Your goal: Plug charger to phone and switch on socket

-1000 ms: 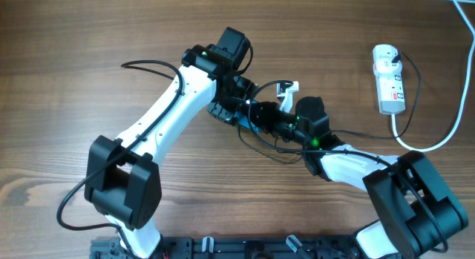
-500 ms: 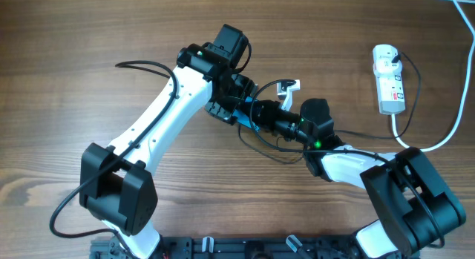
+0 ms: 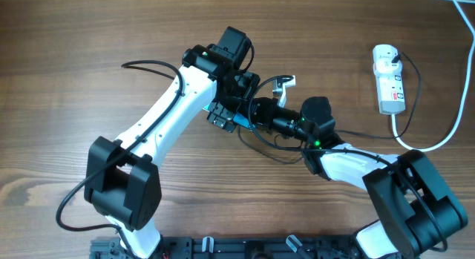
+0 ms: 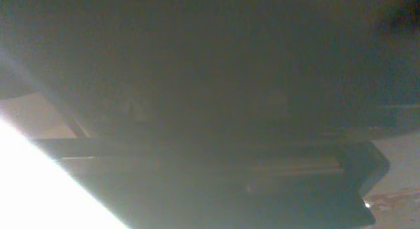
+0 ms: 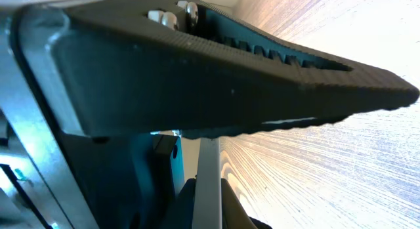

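- The right arm (image 3: 349, 161) reaches from the table's (image 3: 89, 36) near edge out to the left, away from the socket (image 3: 390, 79).
- The right gripper (image 3: 258, 114) sits well left of the socket and a little nearer than it. Its wrist view is filled by 1 black toothed finger (image 5: 230, 78) lying across bright wood. Its jaws stand nearly closed.
- The left gripper (image 3: 231, 114) is just beyond it, farther from the socket, and the 2 crowd together. Its wrist view is dark and blurred, so I cannot tell its jaw state.
- The phone (image 3: 239, 123) shows only as a turquoise sliver under this cluster, well left of the socket.
- The charger (image 3: 364, 133) leaves the socket's far end as a thin black cable, curves round its right side, then runs left toward the right arm. Its tip is hidden among the grippers.
- The socket lies flat, pointing away from the robot, with a red mark on its face.
- A thicker white cable (image 3: 466, 36) curves past the socket's right side to the far corner.
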Controlling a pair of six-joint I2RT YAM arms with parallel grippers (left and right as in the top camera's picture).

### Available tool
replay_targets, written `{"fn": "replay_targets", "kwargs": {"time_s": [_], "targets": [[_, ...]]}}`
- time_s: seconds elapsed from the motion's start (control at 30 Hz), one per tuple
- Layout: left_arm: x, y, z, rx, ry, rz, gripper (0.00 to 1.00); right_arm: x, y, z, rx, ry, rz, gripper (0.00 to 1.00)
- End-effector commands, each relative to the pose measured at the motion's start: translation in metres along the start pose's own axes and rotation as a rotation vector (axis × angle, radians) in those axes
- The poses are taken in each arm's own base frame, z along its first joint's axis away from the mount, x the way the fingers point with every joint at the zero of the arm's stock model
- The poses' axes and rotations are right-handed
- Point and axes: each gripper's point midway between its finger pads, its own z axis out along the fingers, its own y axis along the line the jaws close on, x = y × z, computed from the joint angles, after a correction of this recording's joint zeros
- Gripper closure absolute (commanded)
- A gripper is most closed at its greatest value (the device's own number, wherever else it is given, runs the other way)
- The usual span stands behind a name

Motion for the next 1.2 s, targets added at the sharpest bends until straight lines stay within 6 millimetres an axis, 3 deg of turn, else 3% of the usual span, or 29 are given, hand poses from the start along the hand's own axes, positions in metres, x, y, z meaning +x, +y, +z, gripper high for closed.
{"fn": "replay_targets", "kwargs": {"time_s": [0.0, 0.17, 0.27, 0.43, 0.57, 0.77, 0.83, 0.87, 0.93, 1.07, 1.17], "targets": [[0.003, 0.001, 0.007, -0.010, 0.017, 0.004, 0.00, 0.009, 0.029, 0.003, -0.073, 0.064, -0.040, 0.96], [-0.021, -0.002, -0.003, 0.017, 0.012, 0.008, 0.00, 0.008, 0.010, 0.004, -0.003, 0.051, -0.037, 0.96], [-0.048, -0.008, -0.025, 0.086, -0.005, 0.127, 0.00, 0.008, -0.002, 0.004, 0.045, 0.040, -0.033, 0.96], [-0.086, -0.019, -0.055, 0.200, -0.054, 0.352, 0.00, 0.007, -0.004, 0.003, 0.054, 0.036, -0.072, 0.96], [-0.066, -0.047, -0.074, 0.435, 0.068, 0.765, 0.00, -0.006, -0.007, -0.003, 0.057, 0.010, -0.067, 0.96], [-0.063, -0.046, -0.086, 0.537, 0.103, 0.983, 0.00, -0.034, 0.007, -0.022, -0.011, -0.028, -0.049, 0.96], [-0.060, -0.046, -0.087, 0.548, 0.110, 0.998, 0.04, -0.050, 0.017, -0.031, -0.052, -0.081, -0.031, 0.96], [-0.059, -0.046, -0.087, 0.549, 0.128, 0.969, 0.09, -0.054, 0.019, -0.032, -0.060, -0.099, -0.017, 0.96], [-0.060, -0.051, -0.087, 0.562, 0.144, 0.888, 0.11, -0.066, 0.023, -0.034, -0.075, -0.162, 0.054, 0.96], [-0.039, -0.074, -0.101, 0.746, 0.250, 0.880, 0.14, -0.087, 0.019, -0.038, -0.093, -0.281, 0.303, 0.96], [-0.033, -0.074, -0.099, 0.798, 0.298, 0.887, 0.18, -0.101, 0.030, -0.043, -0.152, -0.358, 0.355, 0.96]]}}
